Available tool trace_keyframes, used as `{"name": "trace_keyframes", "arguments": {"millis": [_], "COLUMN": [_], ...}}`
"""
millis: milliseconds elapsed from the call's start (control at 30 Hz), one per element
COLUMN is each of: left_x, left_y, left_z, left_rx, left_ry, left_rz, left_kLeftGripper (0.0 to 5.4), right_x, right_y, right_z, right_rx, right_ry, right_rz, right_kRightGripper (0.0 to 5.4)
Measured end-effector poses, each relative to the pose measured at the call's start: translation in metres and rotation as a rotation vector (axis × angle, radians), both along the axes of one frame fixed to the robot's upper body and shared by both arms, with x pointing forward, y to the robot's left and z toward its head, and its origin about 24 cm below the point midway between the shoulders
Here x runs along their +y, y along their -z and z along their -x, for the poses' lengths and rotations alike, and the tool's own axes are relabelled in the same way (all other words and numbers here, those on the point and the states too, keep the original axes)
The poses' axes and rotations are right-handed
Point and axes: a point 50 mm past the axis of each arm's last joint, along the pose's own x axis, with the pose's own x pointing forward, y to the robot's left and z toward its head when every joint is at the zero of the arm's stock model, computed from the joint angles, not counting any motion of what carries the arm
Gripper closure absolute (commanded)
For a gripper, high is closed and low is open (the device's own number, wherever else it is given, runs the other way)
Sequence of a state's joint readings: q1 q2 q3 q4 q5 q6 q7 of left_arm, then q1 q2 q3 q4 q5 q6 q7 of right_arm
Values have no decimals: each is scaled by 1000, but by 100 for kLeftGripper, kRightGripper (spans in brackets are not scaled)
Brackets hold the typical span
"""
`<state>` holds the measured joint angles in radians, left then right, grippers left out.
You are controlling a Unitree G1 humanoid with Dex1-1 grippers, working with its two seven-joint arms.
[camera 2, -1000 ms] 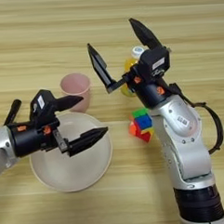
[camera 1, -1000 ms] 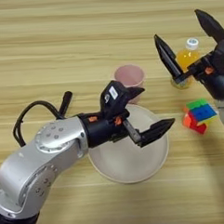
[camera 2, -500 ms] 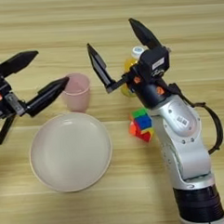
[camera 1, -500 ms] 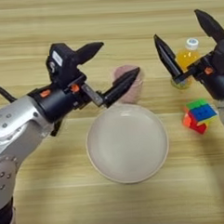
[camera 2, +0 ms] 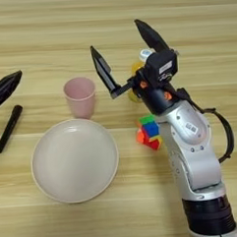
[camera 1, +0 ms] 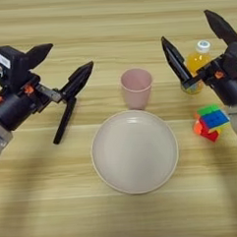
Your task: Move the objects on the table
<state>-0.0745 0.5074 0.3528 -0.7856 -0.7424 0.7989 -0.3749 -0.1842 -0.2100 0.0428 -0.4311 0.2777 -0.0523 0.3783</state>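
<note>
A pale-pink cup (camera 1: 136, 87) stands upright at the table's middle. Just in front of it lies the wide cream plate (camera 1: 134, 151), with nothing on it. Left of the plate, a slim black marker (camera 1: 64, 121) rests slanted on the wood. My left gripper (camera 1: 70, 55) hovers open above the marker's far end, left of the cup, holding nothing. On the right, my right gripper (camera 2: 114, 35) stands open and raised beside the cup, its fingers spread wide in front of an orange bottle.
An orange drink bottle (camera 1: 196, 64) with a white cap stands behind the right gripper. A multicoloured cube (camera 1: 212, 123) lies right of the plate, close to the right arm. The wooden table (camera 1: 110, 22) stretches bare behind the cup.
My left arm has swung left, from over the plate to past the cup, and the marker now shows on the table. The right arm has not moved.
</note>
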Motion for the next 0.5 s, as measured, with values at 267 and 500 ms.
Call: {"name": "trace_keyframes", "arguments": {"millis": [267, 500], "left_x": [8, 8], "left_y": [17, 30], "left_z": [-2, -3], "left_rx": [37, 68], "left_ry": [-66, -92], "left_rz": [5, 16], "left_kLeftGripper": [3, 3], "right_x": [-3, -8], "right_y": [0, 1], "right_z": [-3, -5], "right_rx": [-2, -5], "right_ry": [10, 15], "right_rz": [1, 4], "right_kRightGripper": [0, 0]}}
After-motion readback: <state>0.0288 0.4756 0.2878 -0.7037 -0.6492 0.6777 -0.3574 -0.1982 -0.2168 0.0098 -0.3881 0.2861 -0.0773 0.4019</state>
